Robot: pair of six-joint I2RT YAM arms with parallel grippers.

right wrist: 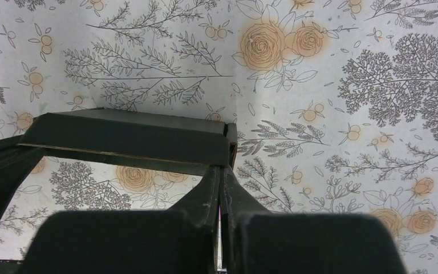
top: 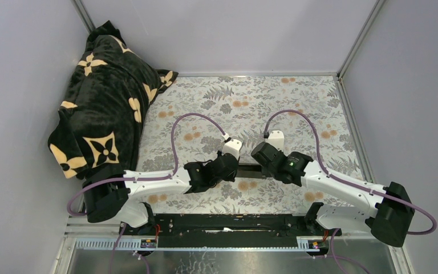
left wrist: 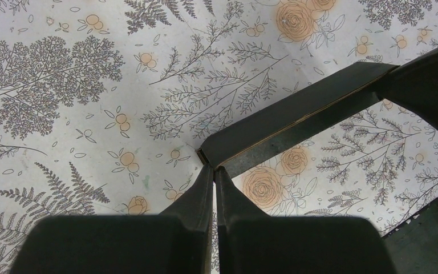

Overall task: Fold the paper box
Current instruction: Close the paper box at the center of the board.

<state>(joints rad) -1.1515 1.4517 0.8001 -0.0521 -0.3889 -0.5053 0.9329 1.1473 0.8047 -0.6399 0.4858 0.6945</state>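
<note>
The paper box (top: 249,170) is a narrow strip of matte black card, held between my two grippers above the flowered table cover. In the left wrist view the paper box (left wrist: 296,117) runs up to the right from my left gripper (left wrist: 214,168), whose fingers are shut on its near corner. The right wrist view shows the paper box (right wrist: 131,137) stretching left from my right gripper (right wrist: 222,167), which is shut on its end. From above, the left gripper (top: 236,169) and right gripper (top: 260,165) face each other, one at each end of the card.
A black plush blanket with cream flowers (top: 105,114) is heaped at the back left. Grey walls close in the flowered table cover (top: 296,108) on three sides. A black rail (top: 228,222) carries the arm bases at the near edge.
</note>
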